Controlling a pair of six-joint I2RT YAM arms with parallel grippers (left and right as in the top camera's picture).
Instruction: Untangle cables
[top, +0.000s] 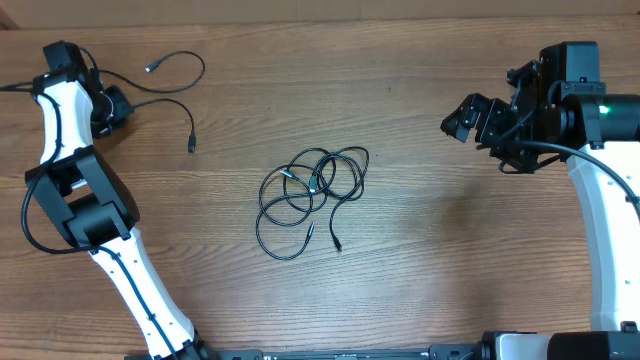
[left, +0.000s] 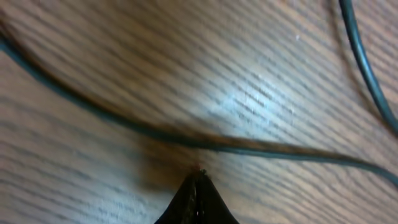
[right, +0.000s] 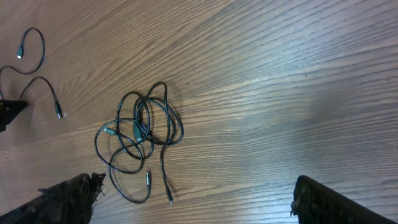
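Observation:
A tangle of thin black cables (top: 312, 195) lies in loose loops at the table's middle, and in the right wrist view the tangle (right: 140, 134) shows two plug ends trailing toward the camera. One separate cable (top: 170, 85) lies spread at the far left, one plug (top: 191, 147) pointing down. My left gripper (top: 115, 108) sits at that cable's left end. In the left wrist view its jaws (left: 198, 177) are shut tip to tip, and the cable (left: 261, 148) runs across the wood just beyond them, not between them. My right gripper (top: 465, 118) hovers open at the right, well away from the tangle.
Wood-grain table (top: 430, 250) all round. The left arm's white links (top: 110, 250) run along the left side and the right arm's link (top: 605, 230) stands at the right edge. A thicker black wire (top: 15, 87) leaves the left arm at the table's left edge.

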